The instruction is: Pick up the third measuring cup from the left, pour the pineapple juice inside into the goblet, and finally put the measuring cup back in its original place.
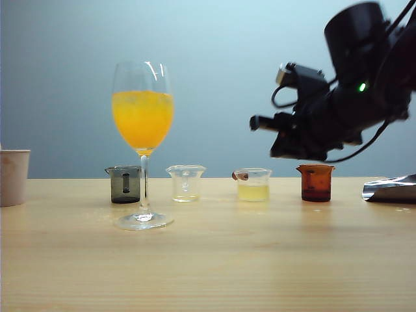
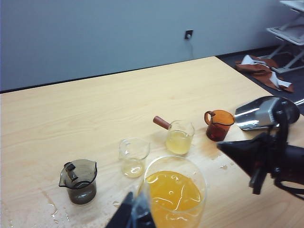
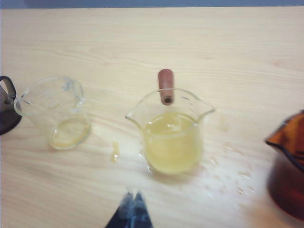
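Right gripper (image 3: 132,208) hangs in the air with its fingertips pressed together and nothing held, above and a little to the right of the third measuring cup (image 1: 253,184). That cup stands on the table (image 1: 208,266) in the far row, between a clear cup (image 1: 186,182) on its left and an amber cup (image 1: 316,182) on its right, with pineapple juice (image 3: 170,148) in its lower half. To take it well, the fingers should spread first, then come down around the brown handle (image 3: 166,86) or the cup wall, clear of both neighbours, and lift level so nothing spills. Left gripper (image 2: 134,214) moves high above the table, apparently closed and empty, left of the cup; the goblet already holds orange juice.
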